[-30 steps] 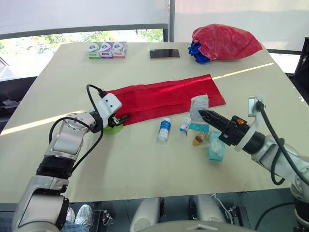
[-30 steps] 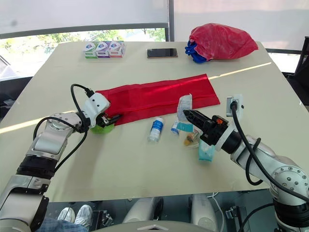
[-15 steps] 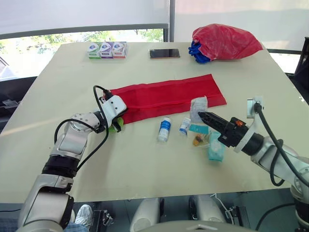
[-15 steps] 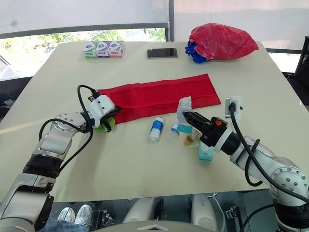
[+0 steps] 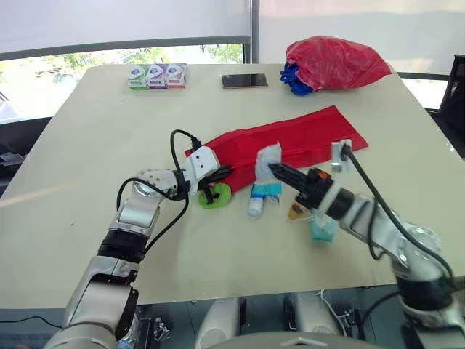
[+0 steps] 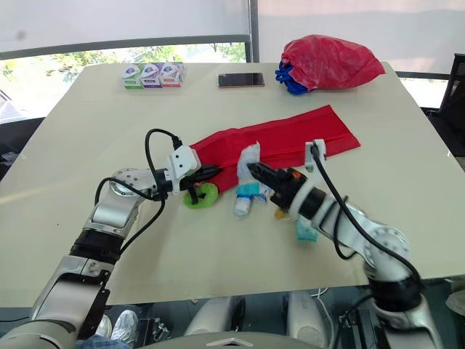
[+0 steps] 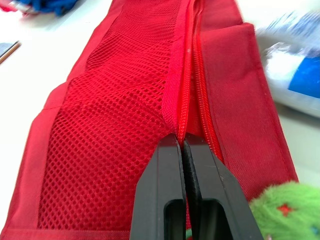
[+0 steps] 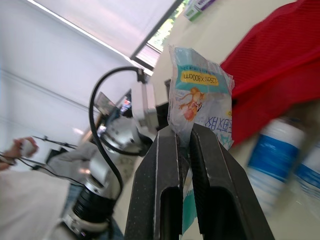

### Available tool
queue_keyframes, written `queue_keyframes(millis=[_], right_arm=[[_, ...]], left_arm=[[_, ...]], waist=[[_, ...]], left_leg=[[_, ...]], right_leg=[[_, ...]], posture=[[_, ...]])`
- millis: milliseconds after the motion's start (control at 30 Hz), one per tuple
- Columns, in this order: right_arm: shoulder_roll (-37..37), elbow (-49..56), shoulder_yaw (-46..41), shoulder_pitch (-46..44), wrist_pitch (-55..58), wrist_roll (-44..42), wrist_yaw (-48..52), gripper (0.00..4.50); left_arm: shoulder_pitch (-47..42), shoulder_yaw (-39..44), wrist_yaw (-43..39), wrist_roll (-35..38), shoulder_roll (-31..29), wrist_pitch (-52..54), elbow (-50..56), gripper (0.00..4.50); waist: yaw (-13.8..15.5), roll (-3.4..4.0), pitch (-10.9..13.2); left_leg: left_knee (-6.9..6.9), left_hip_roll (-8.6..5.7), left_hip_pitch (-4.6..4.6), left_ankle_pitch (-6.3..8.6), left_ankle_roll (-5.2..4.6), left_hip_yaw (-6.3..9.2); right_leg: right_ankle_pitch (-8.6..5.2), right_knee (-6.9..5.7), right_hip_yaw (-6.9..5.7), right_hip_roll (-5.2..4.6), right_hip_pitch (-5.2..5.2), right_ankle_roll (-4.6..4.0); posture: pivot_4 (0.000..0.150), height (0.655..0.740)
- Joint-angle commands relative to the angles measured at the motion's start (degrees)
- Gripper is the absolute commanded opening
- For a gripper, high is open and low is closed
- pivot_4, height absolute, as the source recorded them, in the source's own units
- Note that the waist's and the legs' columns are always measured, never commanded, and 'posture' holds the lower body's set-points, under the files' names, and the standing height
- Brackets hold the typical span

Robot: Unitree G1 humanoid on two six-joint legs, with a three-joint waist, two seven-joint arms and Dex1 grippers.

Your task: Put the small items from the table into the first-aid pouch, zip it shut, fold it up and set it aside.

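The red first-aid pouch [image 5: 298,134] lies flat and unfolded across the middle of the table [image 5: 109,123], mesh side up. The left end effector [image 7: 182,145] is pinched shut on the zipper seam at the pouch's near end, with a fuzzy green thing [image 5: 216,195] just beside it. The right end effector [image 8: 182,132] is clamped on a small printed packet [image 8: 200,95], held above the table just beside the pouch's front edge. A little bottle [image 5: 256,202] and a teal pack [image 5: 324,230] sit on the table near the right arm, nothing packed as far as I can see.

My take: the trick here is the opening. The slit looks barely parted, so I'd have the left lift the seam a bit to gape it. Then bring the packet in edge first along the zipper line, low and slow. Only let go once it's properly inside.
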State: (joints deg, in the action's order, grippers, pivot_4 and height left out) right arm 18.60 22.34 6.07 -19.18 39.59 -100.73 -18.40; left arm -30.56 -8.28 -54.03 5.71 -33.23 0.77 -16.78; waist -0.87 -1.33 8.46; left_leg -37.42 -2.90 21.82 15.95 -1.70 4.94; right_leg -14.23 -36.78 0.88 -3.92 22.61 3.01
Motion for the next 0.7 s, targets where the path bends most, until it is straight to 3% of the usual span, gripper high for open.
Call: queue_keyframes(millis=[33,267,700], right_arm=[[-4.32,-7.39,0.46,-3.88,0.04,1.93,0.5,0.0],[-11.52,-16.79,0.14,-5.89,3.22,5.96,2.5,0.0],[-16.01,-24.51,-2.85,-5.4,8.89,13.1,4.47,0.0]], left_arm=[[-2.88,2.58,-1.57,3.0,0.68,0.41,-0.61,0.09],[-3.67,3.82,-3.7,6.64,1.68,6.2,1.18,0.09],[-2.81,6.17,-3.9,11.09,2.51,16.16,4.86,0.09]], waist=[[0.2,-0.01,0.0],[-0.12,0.0,0.0],[-0.27,0.0,-0.01]], left_leg=[[-0.01,-0.02,0.02,-0.03,0.04,0.01],[-0.02,-0.06,0.03,-0.05,0.08,-0.04],[-0.02,-0.04,0.01,-0.06,0.09,-0.05]], right_leg=[[0.0,0.0,-0.02,0.0,0.0,0.0],[0.0,-0.03,0.02,0.01,0.09,0.0],[0.0,-0.07,0.05,0.04,0.13,0.0]], posture=[[0.15,0.74],[0.15,0.74],[0.15,0.74]])
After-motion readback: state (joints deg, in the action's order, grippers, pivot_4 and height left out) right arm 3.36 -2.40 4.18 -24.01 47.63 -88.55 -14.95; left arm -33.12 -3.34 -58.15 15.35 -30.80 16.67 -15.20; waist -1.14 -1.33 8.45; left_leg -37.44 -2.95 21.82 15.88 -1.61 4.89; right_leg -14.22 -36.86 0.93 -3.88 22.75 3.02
